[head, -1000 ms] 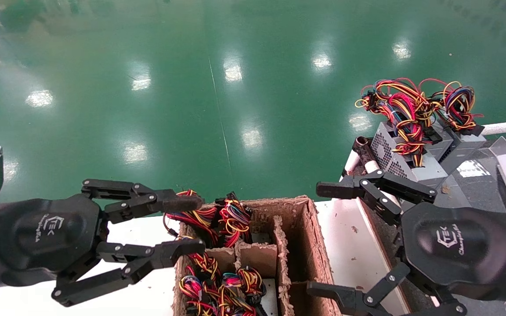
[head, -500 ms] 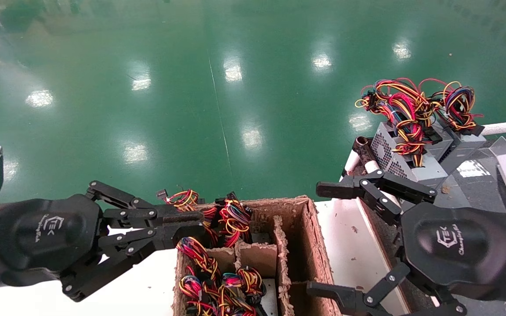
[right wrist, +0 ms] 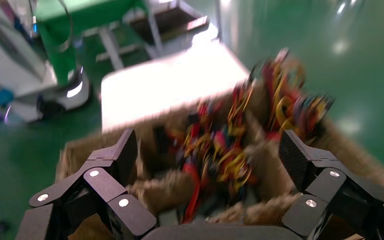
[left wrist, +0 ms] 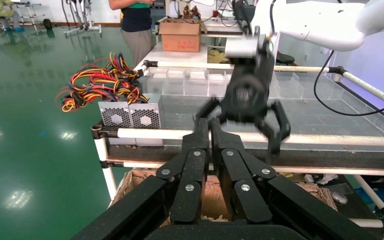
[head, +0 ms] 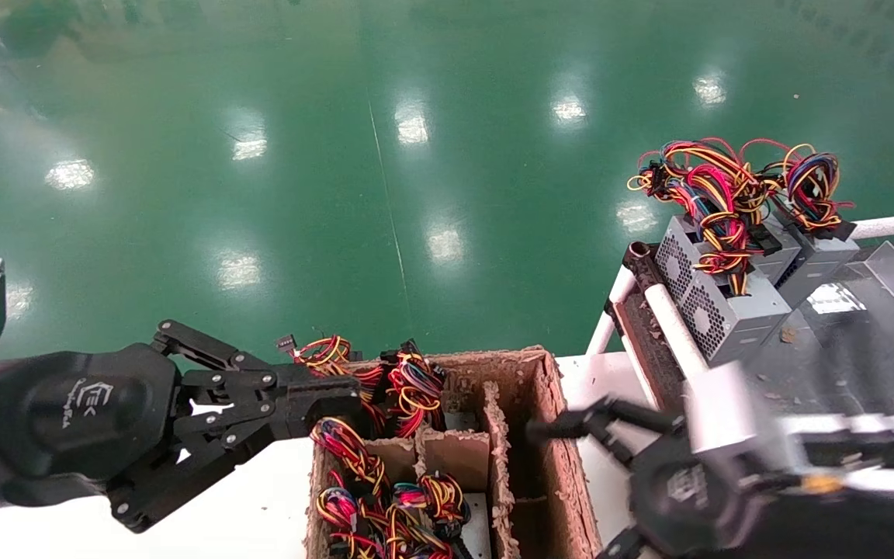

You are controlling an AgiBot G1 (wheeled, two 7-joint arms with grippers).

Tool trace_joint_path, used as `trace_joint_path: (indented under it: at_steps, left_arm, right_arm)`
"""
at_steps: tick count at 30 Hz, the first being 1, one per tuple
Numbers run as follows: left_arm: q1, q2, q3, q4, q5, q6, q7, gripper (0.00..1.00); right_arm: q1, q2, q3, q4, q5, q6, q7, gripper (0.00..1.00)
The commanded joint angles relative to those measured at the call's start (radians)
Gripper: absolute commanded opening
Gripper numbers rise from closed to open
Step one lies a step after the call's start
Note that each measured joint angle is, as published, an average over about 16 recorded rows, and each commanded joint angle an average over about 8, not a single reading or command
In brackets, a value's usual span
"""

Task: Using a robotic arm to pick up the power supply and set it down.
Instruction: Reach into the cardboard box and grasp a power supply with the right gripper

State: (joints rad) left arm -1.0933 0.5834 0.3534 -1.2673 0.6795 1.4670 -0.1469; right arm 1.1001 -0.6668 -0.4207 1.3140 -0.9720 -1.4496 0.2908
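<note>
Green floor fills my far view; nearer, the cardboard box holds a power supply, wires showing at its far-left corner. My left gripper is shut on nothing above those wires; my right gripper, spread wide, hangs empty over the box.

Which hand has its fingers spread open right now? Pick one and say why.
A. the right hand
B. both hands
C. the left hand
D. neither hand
A. In the right wrist view the right hand has its fingers spread wide apart over the cardboard divider box, while in the head view the left hand has its fingers pressed together, shut at the wire bundle at the box's edge.
</note>
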Motion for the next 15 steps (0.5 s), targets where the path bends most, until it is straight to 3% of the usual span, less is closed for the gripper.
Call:
trace_joint_path:
  at_steps: [1,11,13,15]
  left_arm:
    - [0.000,0.000,0.000,0.000,0.000,0.000,0.000,1.00]
    - [0.000,0.000,0.000,0.000,0.000,0.000,0.000,1.00]
    - [0.000,0.000,0.000,0.000,0.000,0.000,0.000,1.00]
    - [0.000,0.000,0.000,0.000,0.000,0.000,0.000,1.00]
  right_arm:
    - [0.010,-0.016,-0.032,0.010,-0.052,0.008,0.028,1.00]
    - [0.043,-0.125,-0.142,0.013,-0.178,-0.006,0.110,1.00]
    - [0.043,-0.146,-0.158,0.013,-0.195,-0.005,0.115,0.91]
    - [0.042,-0.166,-0.170,0.012,-0.211,0.002,0.117,0.69]
